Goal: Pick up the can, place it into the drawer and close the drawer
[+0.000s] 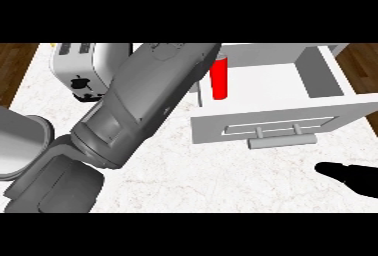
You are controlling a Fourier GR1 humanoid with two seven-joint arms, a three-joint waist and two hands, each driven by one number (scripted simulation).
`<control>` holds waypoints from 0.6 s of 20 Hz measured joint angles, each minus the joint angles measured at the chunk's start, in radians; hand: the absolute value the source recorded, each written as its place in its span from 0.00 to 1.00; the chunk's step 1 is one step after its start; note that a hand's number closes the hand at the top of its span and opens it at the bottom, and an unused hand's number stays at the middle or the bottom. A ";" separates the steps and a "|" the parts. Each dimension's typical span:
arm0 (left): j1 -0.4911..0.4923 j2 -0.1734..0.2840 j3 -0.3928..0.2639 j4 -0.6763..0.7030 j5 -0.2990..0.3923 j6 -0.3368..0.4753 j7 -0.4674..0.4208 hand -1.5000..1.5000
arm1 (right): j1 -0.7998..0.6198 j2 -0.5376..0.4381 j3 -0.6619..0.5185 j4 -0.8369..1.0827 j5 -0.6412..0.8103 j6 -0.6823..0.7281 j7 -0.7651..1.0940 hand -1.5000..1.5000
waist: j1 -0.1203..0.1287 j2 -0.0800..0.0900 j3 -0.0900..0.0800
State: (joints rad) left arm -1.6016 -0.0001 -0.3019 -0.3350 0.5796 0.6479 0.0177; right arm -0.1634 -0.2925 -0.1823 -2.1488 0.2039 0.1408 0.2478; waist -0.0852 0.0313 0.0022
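While the red can (pixel 219 79) stands inside the open drawer (pixel 325 75), the left forearm (pixel 140 95) hides its robot hand, so I cannot tell its grip. Bumping the can could tip it.

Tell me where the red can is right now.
In the head view the red can stands upright at the upper middle, at the left end of the open white drawer, right beside the grey left forearm that reaches across the counter.
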 measured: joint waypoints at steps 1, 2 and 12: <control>-0.012 0.000 0.008 0.004 0.007 -0.001 0.003 0.00 | -0.008 -0.008 0.017 0.013 0.035 -0.002 -0.010 0.00 | 0.005 0.000 0.000; -0.015 0.000 0.008 0.005 0.013 -0.002 0.003 0.00 | -0.019 -0.015 0.034 0.032 0.074 -0.006 -0.021 0.00 | 0.010 -0.001 0.000; -0.042 0.000 -0.001 0.038 0.019 0.010 -0.017 0.00 | -0.173 -0.026 0.226 0.307 0.413 -0.081 -0.095 0.00 | 0.053 -0.009 -0.001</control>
State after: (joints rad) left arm -1.6436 0.0000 -0.3026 -0.2973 0.5991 0.6576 0.0006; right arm -0.3365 -0.3184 0.0439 -1.8418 0.6174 0.0599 0.1527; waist -0.0323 0.0221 0.0016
